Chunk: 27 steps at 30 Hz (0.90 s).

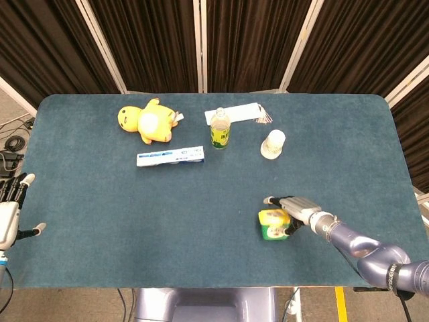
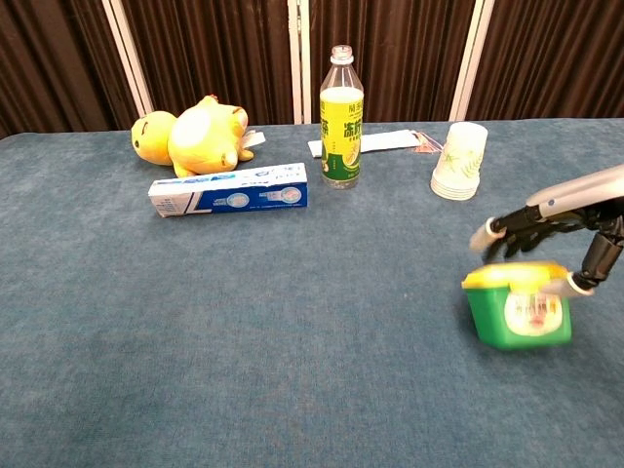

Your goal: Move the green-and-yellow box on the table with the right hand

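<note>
At the far left edge of the head view, about nine o'clock, the left robot hand (image 1: 8,215) hangs off the side of the desk (image 1: 100,221) with its fingers spread and nothing in them. Toward eleven o'clock a yellow plush toy (image 1: 149,121) lies on its side, and just in front of it a blue-and-white toothpaste box (image 1: 170,156) lies flat. Near twelve o'clock a bottle of yellow drink (image 1: 220,129) stands upright, with a flat white packet (image 1: 232,113) lying behind it. To the right of the bottle stands a stack of paper cups (image 1: 273,144). At roughly five o'clock the green-and-yellow box (image 1: 272,225) sits tilted, well apart from all the other things, with open carpet around it. The right robot hand (image 1: 295,213) grips it, fingers curled over the yellow lid from the right side and the thumb against its front; whether the box touches the desk cannot be told.
</note>
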Tool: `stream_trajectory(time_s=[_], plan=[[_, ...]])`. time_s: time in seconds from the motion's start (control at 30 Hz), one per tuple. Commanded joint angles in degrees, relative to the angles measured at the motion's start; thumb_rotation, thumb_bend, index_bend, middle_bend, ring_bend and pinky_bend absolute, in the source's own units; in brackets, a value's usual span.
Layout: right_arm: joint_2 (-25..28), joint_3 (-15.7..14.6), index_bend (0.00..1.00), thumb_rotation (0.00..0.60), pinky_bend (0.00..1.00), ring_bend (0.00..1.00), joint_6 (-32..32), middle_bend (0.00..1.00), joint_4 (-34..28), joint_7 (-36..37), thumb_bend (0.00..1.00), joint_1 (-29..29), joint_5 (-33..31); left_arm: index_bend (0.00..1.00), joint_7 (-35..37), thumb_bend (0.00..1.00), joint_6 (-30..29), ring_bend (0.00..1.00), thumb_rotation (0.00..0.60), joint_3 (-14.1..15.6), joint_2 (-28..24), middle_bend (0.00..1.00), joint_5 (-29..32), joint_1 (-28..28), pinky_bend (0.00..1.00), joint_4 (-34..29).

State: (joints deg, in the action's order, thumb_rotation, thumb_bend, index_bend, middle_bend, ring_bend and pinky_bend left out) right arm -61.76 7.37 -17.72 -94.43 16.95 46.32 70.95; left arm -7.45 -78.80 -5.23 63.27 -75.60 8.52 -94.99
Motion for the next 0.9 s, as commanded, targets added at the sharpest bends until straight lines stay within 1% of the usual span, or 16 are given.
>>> stream_trajectory(time_s=[0.03,0.2,0.27,0.37,0.47,0.57,0.67,0.77,0.9], plan=[[-1.61,-0.03,0.0,0.6,0.0,0.0,-8.86,0.0,1.7,-3.45,0.21,-2.23,1.73,0.0,0.11,0.0,0.03,0.0,0.6,-0.02,-0.01,0.0,0.04,0.01,0.0,0.03],[-2.85,0.7,0.0,0.6,0.0,0.0,-20.26,0.0,0.68,-5.08,0.18,-6.12,4.75,0.0,0.21,0.0,0.03,0.0,0.6,0.01,-0.02,0.0,-0.06,0.05,0.0,0.09],[-2.92,0.34,0.0,0.6,0.0,0.0,-23.06,0.0,0.08,-5.45,0.14,-7.26,6.46,0.0,0.22,0.0,-0.02,0.0,0.6,0.03,-0.04,0.0,-0.09,0.02,0.0,0.08],[-2.72,-1.51,0.0,0.6,0.0,0.0,-27.43,0.0,-0.65,-6.73,0.07,-9.26,11.04,0.0,0.26,0.0,-0.11,0.0,0.6,0.0,-0.06,0.0,-0.07,0.0,0.0,0.04],[-2.86,-3.54,0.0,0.6,0.0,0.0,-30.52,0.0,-0.41,-8.14,0.02,-10.86,14.77,0.0,0.21,0.0,-0.15,0.0,0.6,0.03,-0.07,0.0,-0.13,0.0,0.0,0.0],[-4.28,-6.19,0.02,0.6,0.0,0.0,-35.8,0.0,1.61,-10.17,0.0,-13.39,19.87,0.0,0.02,0.0,-0.14,0.0,0.6,0.13,0.0,0.0,-0.25,0.02,0.0,-0.06],[-5.85,-8.38,0.05,0.6,0.0,0.0,-39.27,0.0,4.32,-11.46,0.0,-15.06,23.69,0.0,-0.2,0.0,-0.08,0.0,0.6,0.2,0.11,0.0,-0.33,0.1,0.0,-0.11],[-7.94,-10.05,0.07,0.6,0.0,0.0,-42.79,0.01,7.91,-12.37,0.0,-16.34,27.35,0.0,-0.45,0.0,-0.04,0.0,0.6,0.24,0.2,0.0,-0.41,0.17,0.0,-0.18],[-11.77,-10.99,0.08,0.6,0.0,0.0,-47.61,0.02,14.12,-13.48,0.0,-17.62,31.09,0.0,-0.53,0.0,0.22,0.0,0.6,0.33,0.19,0.0,-0.3,0.24,0.0,-0.3]])
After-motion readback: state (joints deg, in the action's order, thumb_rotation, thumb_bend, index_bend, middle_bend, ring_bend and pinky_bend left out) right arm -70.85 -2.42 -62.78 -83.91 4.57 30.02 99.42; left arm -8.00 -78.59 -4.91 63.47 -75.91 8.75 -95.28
